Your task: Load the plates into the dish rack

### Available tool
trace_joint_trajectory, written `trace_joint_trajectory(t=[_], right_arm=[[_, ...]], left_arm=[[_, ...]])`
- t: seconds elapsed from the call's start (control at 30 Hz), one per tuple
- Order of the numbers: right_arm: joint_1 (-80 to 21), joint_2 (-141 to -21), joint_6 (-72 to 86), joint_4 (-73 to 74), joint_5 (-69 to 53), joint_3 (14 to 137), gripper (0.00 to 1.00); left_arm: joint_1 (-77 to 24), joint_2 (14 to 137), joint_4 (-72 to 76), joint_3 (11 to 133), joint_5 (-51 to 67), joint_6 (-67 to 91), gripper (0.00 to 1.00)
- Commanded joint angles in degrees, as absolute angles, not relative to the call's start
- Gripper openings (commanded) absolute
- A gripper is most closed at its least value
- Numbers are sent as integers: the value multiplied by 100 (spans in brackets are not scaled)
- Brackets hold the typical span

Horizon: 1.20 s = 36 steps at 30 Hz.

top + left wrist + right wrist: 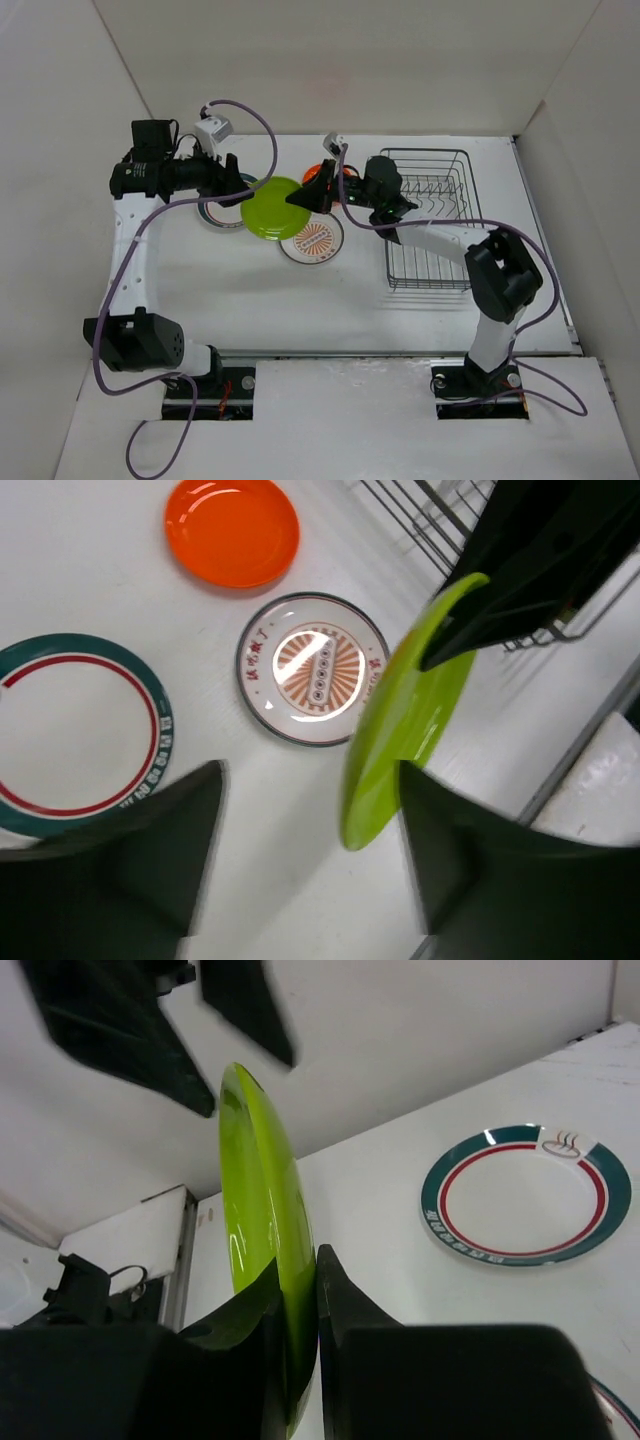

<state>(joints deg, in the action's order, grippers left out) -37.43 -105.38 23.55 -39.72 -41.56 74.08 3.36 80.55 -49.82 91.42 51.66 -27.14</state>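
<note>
Four plates in all, and none is sitting in the rack point(428, 215) yet. My right gripper point(300, 1270) is pinching the lime plate point(255, 1190) by its rim, jaws closed tight on it, holding it on edge above the table point(300, 300) between the two arms. My left gripper point(310, 780) is hanging just beside that plate with its fingers point(150, 860) spread wide and nothing between them. The orange plate point(232, 530), the sunburst plate point(313, 668) and the teal-ringed plate point(70, 735) are lying flat on the table, left of the rack.

What I am worrying about is the grip. It is taking only a narrow bite of a glossy rim, so I judge the plate could be pivoting or sliding out as I swing it toward the rack. The left fingers are sitting close enough that a careless move of either arm could knock it. At the rack, a rim coming in off line with the slots could be catching on the wires and twisting loose. A dropped plate would likely be landing on the sunburst one below.

The table is plain matte white, and white panels point(330, 60) are walling it in on three sides. Purple cables point(250, 110) are trailing from both arms.
</note>
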Motion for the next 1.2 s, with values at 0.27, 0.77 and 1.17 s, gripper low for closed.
trace_joint_trajectory(t=[0.27, 0.77, 1.17], right_arm=[[-2242, -8438, 1354, 129, 1215, 7391, 0], [-2338, -8921, 1679, 2645, 4096, 8517, 0], [-2285, -9255, 1521, 2242, 3560, 8227, 0]], left_arm=[[-324, 8174, -3147, 8754, 2085, -1117, 100], [-958, 8455, -3032, 8701, 483, -853, 100], [-958, 8455, -2979, 8429, 431, -853, 100]])
